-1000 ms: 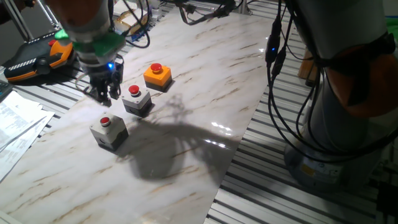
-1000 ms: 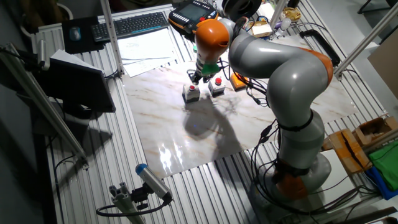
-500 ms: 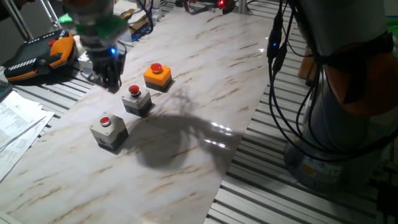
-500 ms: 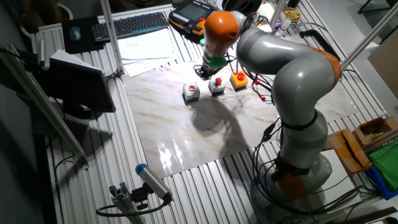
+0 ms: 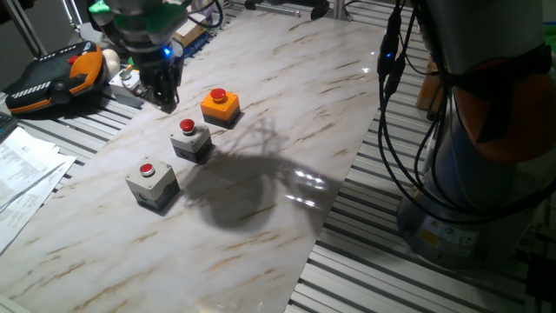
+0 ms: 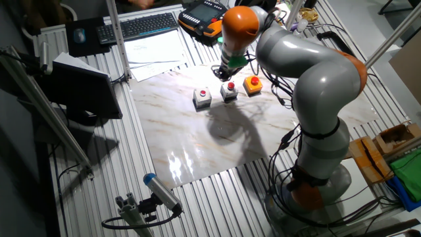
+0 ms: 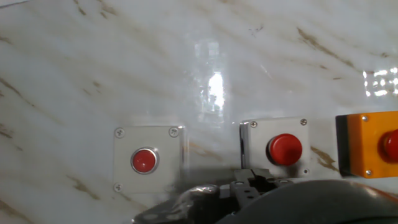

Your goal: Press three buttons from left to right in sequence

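Hand view looks down on three buttons in a row, ordering them for pressing; my gripper hovers above, finger spacing unclear.

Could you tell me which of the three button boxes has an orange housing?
The end box of the row, beside the gripper; the other two boxes have grey housings.

Three buttons sit in a row on the marble tabletop: left grey box, middle grey box, orange box (cut off at the edge).
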Motion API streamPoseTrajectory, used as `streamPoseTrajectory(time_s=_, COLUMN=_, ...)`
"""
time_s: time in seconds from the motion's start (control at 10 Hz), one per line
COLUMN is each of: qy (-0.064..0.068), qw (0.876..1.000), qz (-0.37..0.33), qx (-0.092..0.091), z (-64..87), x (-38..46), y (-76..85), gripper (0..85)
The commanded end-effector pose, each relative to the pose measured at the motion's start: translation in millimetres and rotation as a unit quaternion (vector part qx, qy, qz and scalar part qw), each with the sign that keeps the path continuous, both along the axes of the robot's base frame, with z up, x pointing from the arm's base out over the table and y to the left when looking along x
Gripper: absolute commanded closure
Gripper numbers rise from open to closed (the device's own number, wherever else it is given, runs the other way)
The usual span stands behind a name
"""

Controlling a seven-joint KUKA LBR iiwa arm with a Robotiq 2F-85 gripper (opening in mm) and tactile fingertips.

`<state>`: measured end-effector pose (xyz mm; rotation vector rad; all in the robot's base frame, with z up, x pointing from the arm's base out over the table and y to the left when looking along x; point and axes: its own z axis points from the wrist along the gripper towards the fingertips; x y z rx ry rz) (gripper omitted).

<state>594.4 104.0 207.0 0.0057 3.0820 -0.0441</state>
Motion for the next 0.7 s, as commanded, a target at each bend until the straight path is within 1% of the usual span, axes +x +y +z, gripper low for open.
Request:
streamPoseTrajectory(time_s=0.0, qy=0.003, qw=1.000, qz=0.000, qx=0.001, z=0.6, x=-0.5, y=-1.7, gripper=84.3)
streamPoseTrajectory(time_s=0.2, qy=0.000, qw=1.000, qz=0.006, qx=-0.009, z=1.3, x=-0.3, y=-3.2, gripper=84.3)
streamPoseTrajectory(time_s=0.6, qy=0.002, qw=1.000, qz=0.009, qx=-0.008, z=0.0, x=-0.5, y=-3.9, gripper=84.3)
